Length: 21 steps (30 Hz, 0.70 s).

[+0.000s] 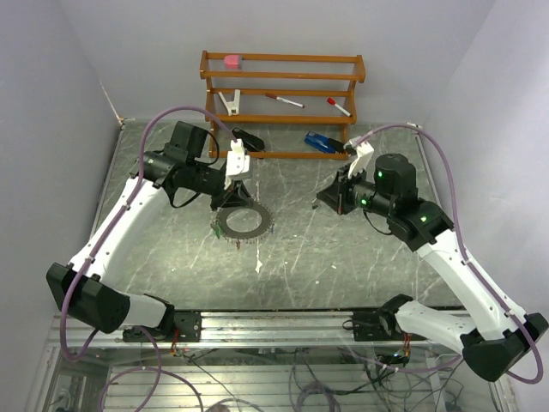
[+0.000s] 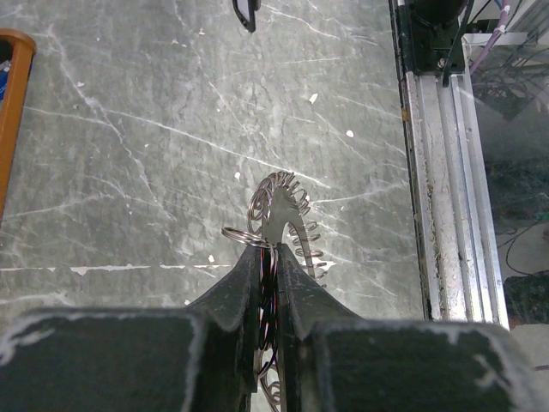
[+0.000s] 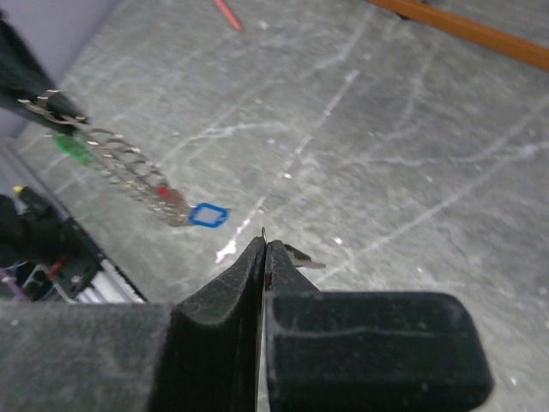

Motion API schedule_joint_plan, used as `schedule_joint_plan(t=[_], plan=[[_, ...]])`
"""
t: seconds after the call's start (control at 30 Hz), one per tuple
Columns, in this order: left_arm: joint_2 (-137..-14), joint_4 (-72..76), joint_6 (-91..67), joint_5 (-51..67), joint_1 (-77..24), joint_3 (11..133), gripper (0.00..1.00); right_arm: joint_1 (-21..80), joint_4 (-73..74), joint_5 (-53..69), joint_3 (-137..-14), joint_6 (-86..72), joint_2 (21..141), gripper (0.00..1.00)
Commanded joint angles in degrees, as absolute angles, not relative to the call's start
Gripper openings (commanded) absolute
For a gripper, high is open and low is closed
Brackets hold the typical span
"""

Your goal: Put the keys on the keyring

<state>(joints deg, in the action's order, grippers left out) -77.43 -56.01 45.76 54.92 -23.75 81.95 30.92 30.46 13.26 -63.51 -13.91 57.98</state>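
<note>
My left gripper (image 1: 234,198) is shut on the rim of the keyring (image 1: 242,221), a large grey toothed ring held well above the table. In the left wrist view the keyring (image 2: 287,210) stands edge-on out of the closed fingers of my left gripper (image 2: 273,253). My right gripper (image 1: 332,199) hovers to the ring's right. In the right wrist view my right gripper (image 3: 264,245) is shut on a thin metal key (image 3: 304,257) whose blade pokes out sideways. The keyring (image 3: 120,167) shows there at the left, with green (image 3: 73,148), red (image 3: 163,193) and blue (image 3: 208,215) tags hanging.
A wooden rack (image 1: 283,110) stands at the back with a pink block, a white clip and red-capped pens (image 1: 283,100). A black object (image 1: 249,139) and a blue object (image 1: 322,142) lie in its bottom row. A metal rail (image 1: 283,322) runs along the near edge.
</note>
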Motion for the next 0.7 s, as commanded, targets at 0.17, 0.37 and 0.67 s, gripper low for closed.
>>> schedule_joint_plan(t=[0.17, 0.37, 0.67], plan=[[-78.00, -56.58, 45.60, 57.89, -24.30, 84.73, 0.07, 33.08, 25.02, 24.64, -69.40, -13.73, 60.92, 0.00], [-78.97, -56.72, 45.18, 59.35, -24.52, 85.40, 0.07, 38.82, 23.48, 23.63, -73.00, -13.47, 64.43, 0.00], [-79.96, -57.45, 44.73, 59.78, -24.87, 87.01, 0.07, 48.62, 22.98, 16.48, -76.02, -10.21, 70.69, 0.00]])
